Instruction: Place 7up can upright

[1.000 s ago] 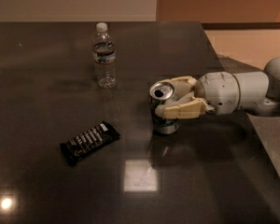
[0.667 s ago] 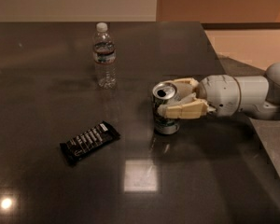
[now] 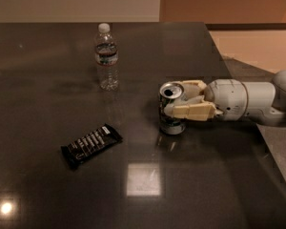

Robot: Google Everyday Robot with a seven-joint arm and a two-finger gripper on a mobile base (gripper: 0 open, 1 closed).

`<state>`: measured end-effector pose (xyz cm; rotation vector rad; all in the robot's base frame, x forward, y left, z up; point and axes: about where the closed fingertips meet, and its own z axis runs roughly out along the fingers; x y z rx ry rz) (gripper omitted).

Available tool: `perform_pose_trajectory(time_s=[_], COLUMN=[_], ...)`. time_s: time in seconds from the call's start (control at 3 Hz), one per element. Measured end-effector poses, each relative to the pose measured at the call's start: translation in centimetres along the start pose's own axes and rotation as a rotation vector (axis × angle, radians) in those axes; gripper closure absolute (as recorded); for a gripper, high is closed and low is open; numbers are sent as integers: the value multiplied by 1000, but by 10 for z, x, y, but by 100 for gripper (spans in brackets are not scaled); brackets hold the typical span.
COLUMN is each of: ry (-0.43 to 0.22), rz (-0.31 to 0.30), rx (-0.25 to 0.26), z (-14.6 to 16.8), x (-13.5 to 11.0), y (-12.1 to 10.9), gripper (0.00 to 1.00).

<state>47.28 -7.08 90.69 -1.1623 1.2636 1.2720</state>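
The 7up can (image 3: 170, 109) stands upright on the dark table (image 3: 47, 185), right of centre, its shiny top with the opening facing up. My gripper (image 3: 181, 101) reaches in from the right, level with the can's upper half. Its cream fingers (image 3: 190, 111) lie on both sides of the can and are opening. The white arm (image 3: 243, 101) runs off the right edge of the view.
A clear plastic water bottle (image 3: 106, 57) with a white cap stands upright behind and to the left of the can. A black snack bar wrapper (image 3: 91, 145) lies flat in front left. The table's right edge (image 3: 238, 85) passes under the arm.
The can and the gripper have shifted slightly to the right; the can stays upright on the table with the fingers opening beside it.
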Motion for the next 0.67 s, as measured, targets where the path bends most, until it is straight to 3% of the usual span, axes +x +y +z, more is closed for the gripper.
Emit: perform_pose_trajectory(time_s=[0.33,0.67], ry=[2,2], rz=[-1,-2], rx=[-4,-5], z=[3,3], x=[-1,-1], y=[1,1], gripper=[0,0])
